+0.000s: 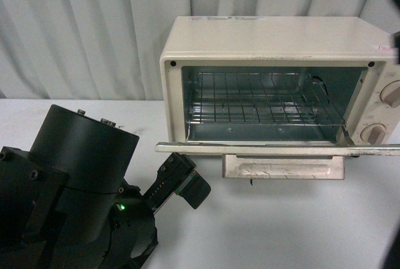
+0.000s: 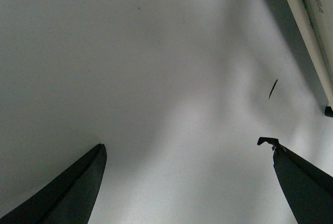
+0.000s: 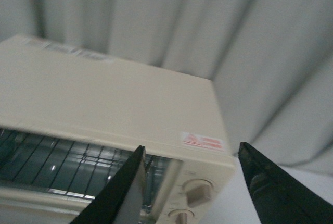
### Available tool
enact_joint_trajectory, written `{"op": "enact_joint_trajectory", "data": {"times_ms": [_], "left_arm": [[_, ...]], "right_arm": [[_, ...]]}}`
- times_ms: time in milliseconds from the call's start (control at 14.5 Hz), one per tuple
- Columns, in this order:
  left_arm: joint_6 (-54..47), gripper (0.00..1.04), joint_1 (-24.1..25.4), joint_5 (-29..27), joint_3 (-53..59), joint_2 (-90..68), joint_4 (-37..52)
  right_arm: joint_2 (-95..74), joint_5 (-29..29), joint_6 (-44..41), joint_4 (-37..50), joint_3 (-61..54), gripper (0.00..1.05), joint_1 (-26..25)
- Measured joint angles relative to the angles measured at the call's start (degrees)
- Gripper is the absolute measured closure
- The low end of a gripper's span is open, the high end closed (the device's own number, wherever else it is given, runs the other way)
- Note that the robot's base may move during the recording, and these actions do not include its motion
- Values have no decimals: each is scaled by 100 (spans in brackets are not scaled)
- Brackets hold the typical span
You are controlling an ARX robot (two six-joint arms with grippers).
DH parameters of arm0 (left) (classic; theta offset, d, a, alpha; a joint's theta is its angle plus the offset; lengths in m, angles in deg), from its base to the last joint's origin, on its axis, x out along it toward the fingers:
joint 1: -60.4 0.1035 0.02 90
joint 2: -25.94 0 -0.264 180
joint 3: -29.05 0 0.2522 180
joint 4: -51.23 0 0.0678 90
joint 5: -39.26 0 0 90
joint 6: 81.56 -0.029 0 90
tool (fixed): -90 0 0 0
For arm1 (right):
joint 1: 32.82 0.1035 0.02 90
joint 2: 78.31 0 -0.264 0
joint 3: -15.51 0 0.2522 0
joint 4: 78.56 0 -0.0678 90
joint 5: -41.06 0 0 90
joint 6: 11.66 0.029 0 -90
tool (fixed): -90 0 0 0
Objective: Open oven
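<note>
A small cream boxy toaster oven (image 1: 269, 37) stands toward the far right of a white tabletop (image 1: 281, 231) before a pale pleated curtain (image 1: 81, 31). Its glass-windowed drop-down door (image 1: 281, 148) lies flat and level, and a tan bar handle (image 1: 284, 169) shows beneath the door's front edge. The wire rack (image 1: 262, 103) inside is bare to view, so the opening appears done. The hazards now seem to lie in pulling away. The black left gripper (image 2: 184, 146) hangs low over the table with its jaws spread wide and nothing between them. In the front view it sits just beside and slightly below the door's near left corner. A straight lift from there could catch the door's edge and flip it back up or drag the light oven across the table. The black right gripper (image 3: 191, 151), also wide open and empty, hovers above the oven's top right corner. Its wrist camera looks down past a red warning label (image 3: 203, 141) to two beige knobs (image 3: 197, 193). A careless drop there could strike the casing or twist a knob. Neither gripper touches the oven in these views.
</note>
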Motion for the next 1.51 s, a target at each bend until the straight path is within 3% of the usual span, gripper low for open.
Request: {"op": "enact_joint_trajectory", "data": {"times_ms": [69,137,481,1031,1512], "left_arm": [[-2,7,-2,-35,0,0,-9],[0,7,-2,-28,0,0,-11],[2,7,-2,-22,0,0,-9],[2,7,-2,-4,0,0,-9],[0,7,-2,-17,0,0,-11]], "right_arm": [[940,85,1563,776,-1244,86,-490],[1777,345,1731,697,-2046,103,-863],[2736,949,1738,254,-2610,103,-1349],[3222,1058,1751,-37,-2776,103,-1561],[5106,1073,1753,-1460,-3169,103,-1530]]}}
